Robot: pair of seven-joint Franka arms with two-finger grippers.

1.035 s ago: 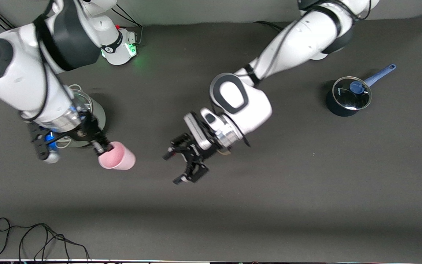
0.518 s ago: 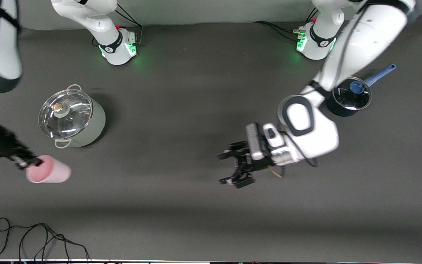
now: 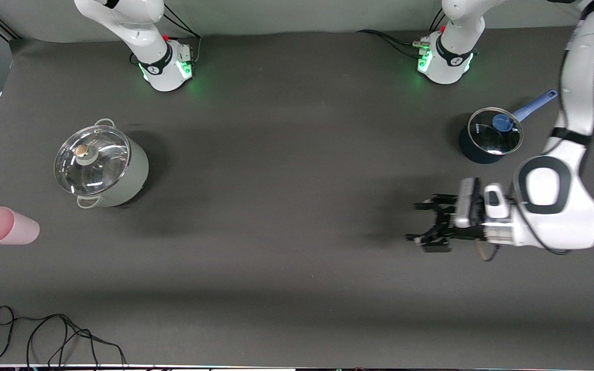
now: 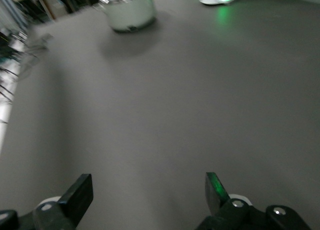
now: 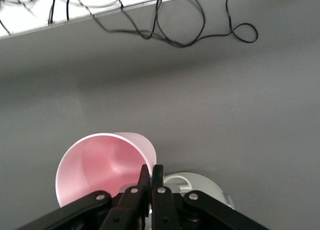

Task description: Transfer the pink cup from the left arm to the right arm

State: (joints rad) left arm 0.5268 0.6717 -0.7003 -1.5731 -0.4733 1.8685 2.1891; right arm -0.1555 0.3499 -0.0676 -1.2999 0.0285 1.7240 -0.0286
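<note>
Pink cup pinched by its rim in the shut right end effector (tipped sideways); left end effector open, empty, well apart.

I see one pink cup, two pots, a big pot and a small pot, and my two grippers, left gripper and right gripper.

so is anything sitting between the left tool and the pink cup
Nothing visible: only bare dark mat lies between the open left tool and the small light-pink plastic cup, which the shut right tool pinches by its rim at the right arm's end.
</note>
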